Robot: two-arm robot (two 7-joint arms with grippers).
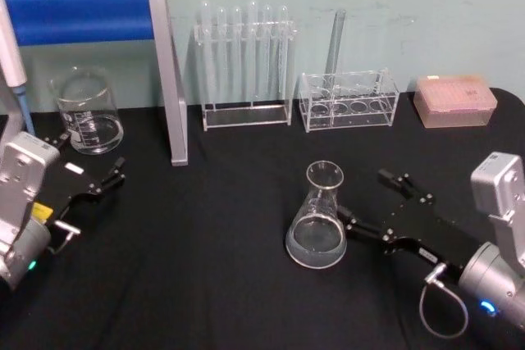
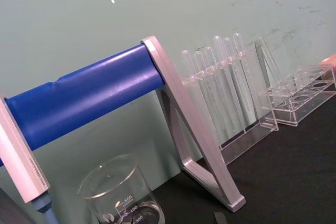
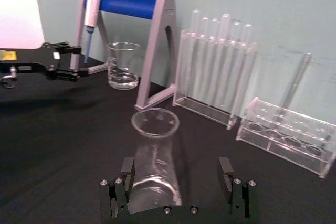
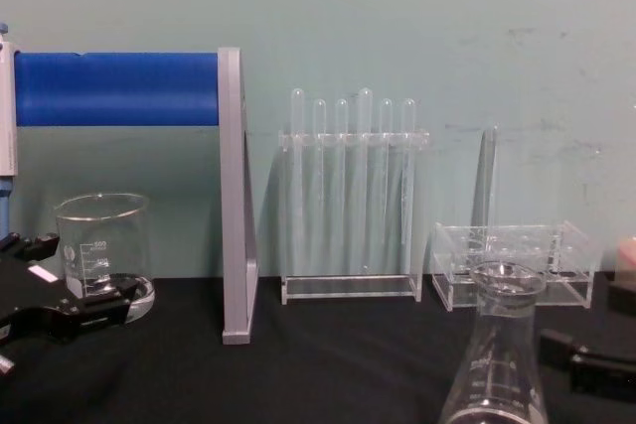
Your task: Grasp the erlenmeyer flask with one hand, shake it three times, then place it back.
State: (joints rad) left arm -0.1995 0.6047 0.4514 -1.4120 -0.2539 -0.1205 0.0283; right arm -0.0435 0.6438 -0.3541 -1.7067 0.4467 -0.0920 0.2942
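Note:
The erlenmeyer flask (image 1: pixel 317 220) stands upright on the black table, right of centre, clear glass with a little liquid in its wide base. My right gripper (image 1: pixel 366 197) is open above the table; in the right wrist view the flask (image 3: pixel 155 167) sits between its two fingers (image 3: pixel 126 182), closer to one of them and not clamped. In the chest view the flask (image 4: pixel 502 354) rises at the lower right with one right finger (image 4: pixel 586 366) beside it. My left gripper (image 1: pixel 90 158) rests open at the left, near a beaker, holding nothing.
A glass beaker (image 1: pixel 87 112) stands at the back left under a grey pipette stand with a blue bar (image 1: pixel 82 14). Along the back are a rack of test tubes (image 1: pixel 244 63), a low clear rack (image 1: pixel 349 102) holding one glass tube, and a pink box (image 1: pixel 455 101).

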